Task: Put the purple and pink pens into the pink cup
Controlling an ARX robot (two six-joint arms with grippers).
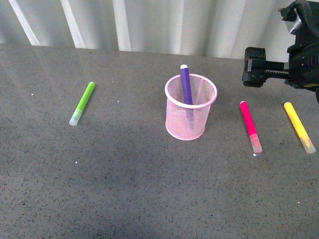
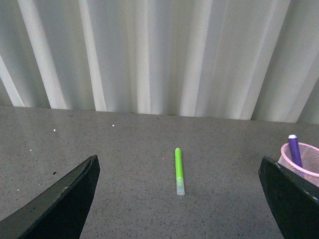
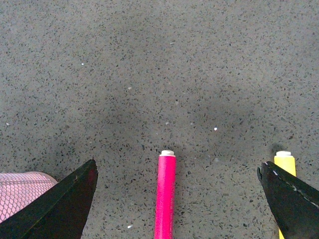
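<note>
Four markers were in view, one of each colour: one purple pen (image 1: pixel 186 84), one pink pen (image 1: pixel 250 126), one lime-green marker (image 1: pixel 82 103) and one yellow marker (image 1: pixel 299 127). There was a single pink cup (image 1: pixel 187 124). One marker, the purple, stood in the cup; three lay on the table (image 1: pixel 124 189), one on the cup's left and two on its right.
</note>
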